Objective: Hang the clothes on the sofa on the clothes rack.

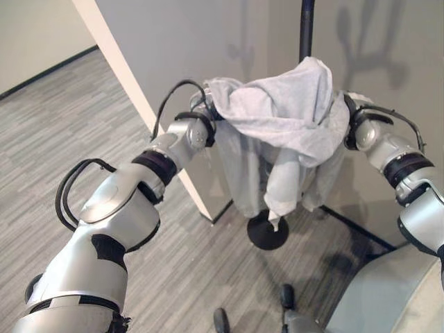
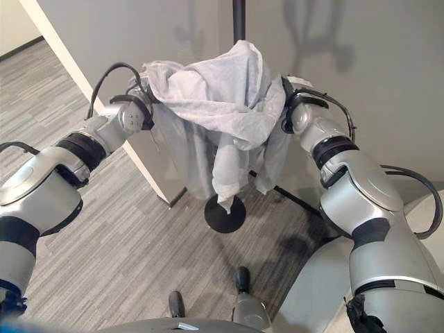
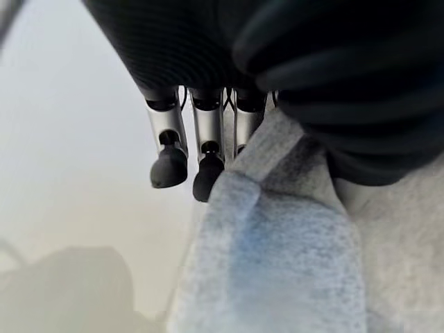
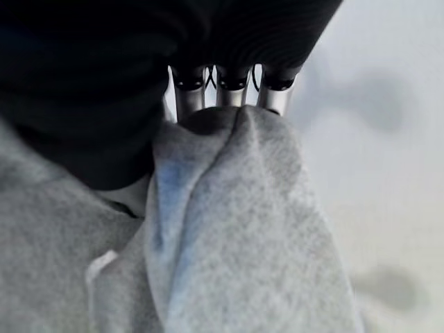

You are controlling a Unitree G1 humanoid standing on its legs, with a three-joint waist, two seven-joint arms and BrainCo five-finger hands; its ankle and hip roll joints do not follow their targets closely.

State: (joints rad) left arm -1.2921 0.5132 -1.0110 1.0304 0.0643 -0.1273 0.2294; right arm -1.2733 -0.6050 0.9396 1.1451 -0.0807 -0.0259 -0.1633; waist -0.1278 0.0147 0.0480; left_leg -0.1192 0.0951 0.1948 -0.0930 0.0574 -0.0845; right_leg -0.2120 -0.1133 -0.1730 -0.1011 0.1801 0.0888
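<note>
Hanging between the two raised arms, a pale grey garment (image 1: 288, 114) was bunched up against the dark pole of the clothes rack (image 1: 306, 28), its upper fold lying against the pole and its loose ends drooping toward the rack's round black base (image 2: 224, 214) on the striped grey floor (image 1: 76, 118). A white wall edge (image 1: 132, 90) ran down behind the left arm, and a pale sofa corner (image 1: 388, 295) showed at the lower right. The left hand (image 3: 201, 139) sat at the garment's left end, fingers bent with cloth gathered against them and the thumb, so it gripped the fabric. The right hand (image 4: 229, 94) sat at the garment's right end, its fingers buried in a fold of the cloth; they were closed on it and gripped the fabric.
</note>
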